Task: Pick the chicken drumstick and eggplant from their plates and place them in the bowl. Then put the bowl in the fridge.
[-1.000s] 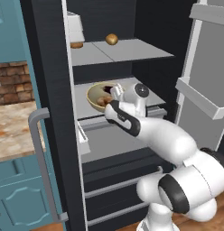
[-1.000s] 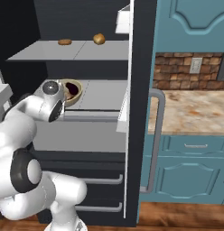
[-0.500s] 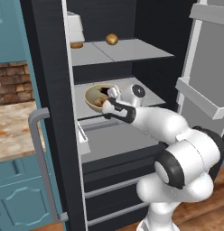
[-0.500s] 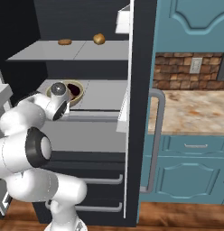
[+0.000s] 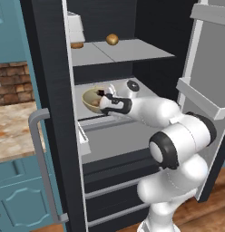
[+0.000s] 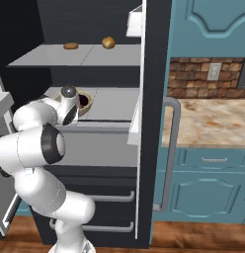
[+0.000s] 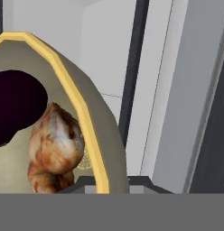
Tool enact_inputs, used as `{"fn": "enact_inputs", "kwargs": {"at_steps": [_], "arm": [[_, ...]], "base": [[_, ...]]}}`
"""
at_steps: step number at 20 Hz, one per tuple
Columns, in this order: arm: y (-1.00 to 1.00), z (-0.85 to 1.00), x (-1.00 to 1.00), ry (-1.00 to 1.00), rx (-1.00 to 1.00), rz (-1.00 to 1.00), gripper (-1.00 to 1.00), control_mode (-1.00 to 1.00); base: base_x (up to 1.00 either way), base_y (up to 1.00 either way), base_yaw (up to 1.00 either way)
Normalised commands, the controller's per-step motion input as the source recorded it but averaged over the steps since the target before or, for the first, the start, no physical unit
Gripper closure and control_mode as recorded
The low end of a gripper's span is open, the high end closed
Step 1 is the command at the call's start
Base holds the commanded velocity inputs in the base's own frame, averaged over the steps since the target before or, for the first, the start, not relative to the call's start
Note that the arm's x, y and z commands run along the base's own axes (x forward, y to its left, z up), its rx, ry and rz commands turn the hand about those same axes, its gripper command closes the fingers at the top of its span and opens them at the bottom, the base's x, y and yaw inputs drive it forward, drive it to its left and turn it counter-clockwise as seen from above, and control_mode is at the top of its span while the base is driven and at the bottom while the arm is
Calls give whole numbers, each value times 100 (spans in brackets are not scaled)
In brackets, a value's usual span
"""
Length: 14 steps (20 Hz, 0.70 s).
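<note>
The arm stretches way further into the fridge (image 5: 146, 27) now. The gripper (image 5: 104, 100) and bowl (image 5: 92, 99) sit deeper over the middle shelf (image 5: 115, 136).

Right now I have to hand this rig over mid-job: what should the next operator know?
Hand: shut on the bowl's rim.
Bowl: on the fridge's middle shelf.
Chicken drumstick and eggplant: both inside the bowl.
Done: both foods loaded, bowl brought into the fridge.
Left: release the rim and draw the arm out clear of the open door.
</note>
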Motion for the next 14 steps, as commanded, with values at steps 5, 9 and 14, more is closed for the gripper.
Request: {"fn": "enact_inputs", "kwargs": {"at_steps": [5, 9, 14], "arm": [[4, -11, 32, 0, 0, 3, 100, -100], [1, -17, 30, -1, 0, 0, 100, -100], [5, -12, 40, 0, 0, 0, 100, -100]], "base": [[0, 0, 0], [0, 0, 0], [0, 0, 0]]}}
